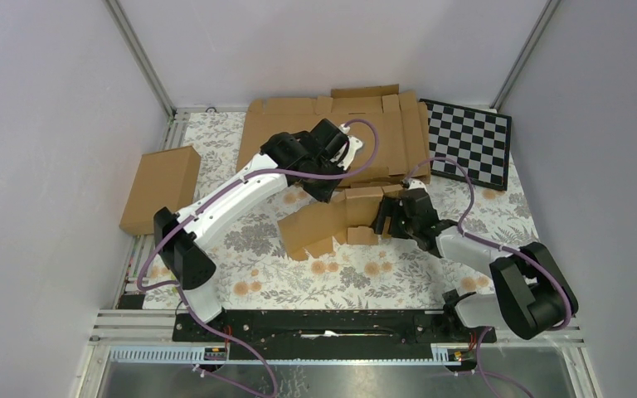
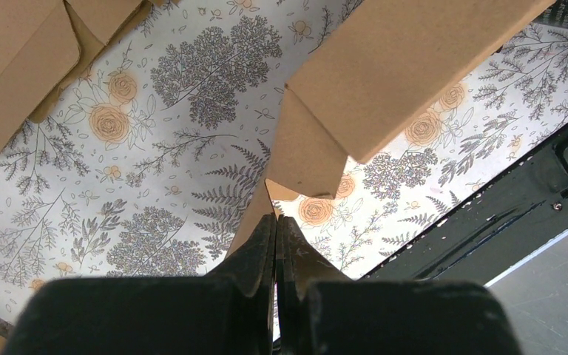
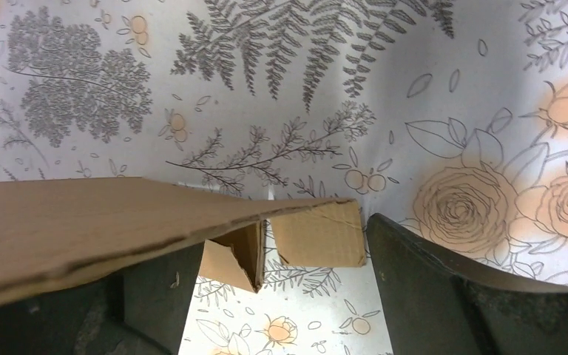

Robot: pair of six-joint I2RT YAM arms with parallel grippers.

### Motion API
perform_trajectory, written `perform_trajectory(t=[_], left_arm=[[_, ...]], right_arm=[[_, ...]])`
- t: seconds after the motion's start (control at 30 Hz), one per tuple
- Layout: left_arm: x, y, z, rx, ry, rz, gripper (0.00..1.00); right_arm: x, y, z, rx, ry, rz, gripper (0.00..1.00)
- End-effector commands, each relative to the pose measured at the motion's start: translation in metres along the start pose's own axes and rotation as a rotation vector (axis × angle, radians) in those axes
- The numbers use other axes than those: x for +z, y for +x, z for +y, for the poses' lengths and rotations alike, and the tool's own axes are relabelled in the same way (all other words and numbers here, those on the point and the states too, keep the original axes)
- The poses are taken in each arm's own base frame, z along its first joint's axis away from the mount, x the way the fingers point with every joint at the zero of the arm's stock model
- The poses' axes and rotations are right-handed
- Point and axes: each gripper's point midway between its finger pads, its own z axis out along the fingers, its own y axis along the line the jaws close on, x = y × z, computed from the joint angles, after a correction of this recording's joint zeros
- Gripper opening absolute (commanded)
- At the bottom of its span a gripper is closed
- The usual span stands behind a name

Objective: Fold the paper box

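Left gripper (image 2: 276, 222) is sitting with its jaws pressed fully together, poised at the near edge of the big cardboard sheet (image 1: 299, 124), right over the back edge of the paper box (image 1: 332, 225). A narrow flap of the box is running up to the fingertips, but I cannot tell whether it is being pinched between them. The right gripper (image 1: 384, 220) is standing wide open and gripping nothing, just off the sheet's near right corner. In its wrist view a box panel is lying across one finger, while the other finger is standing apart from it, beyond a small tab.

The paper box is lying half-formed on the tabletop (image 1: 257, 249), just in front of the sheet. Its long axis is running roughly parallel to the sheet's near edge, with the left end sitting a little farther from the sheet. The right gripper is facing the box's right end, looking along that axis, while the left gripper is pointing at the box from the sheet side, across the axis. Judging by this, the right arm is the nearer one for closing on the end panel, with the left one steadying the back.
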Motion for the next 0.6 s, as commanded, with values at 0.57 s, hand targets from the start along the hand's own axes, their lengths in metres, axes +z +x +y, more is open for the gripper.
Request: perform_trajectory(t=[0.57], left_arm=[[0.005, -0.007, -0.007, -0.018, 0.034, 0.005, 0.00]], right_arm=[[-0.031, 0.041, 0.035, -0.064, -0.251, 0.211, 0.82]])
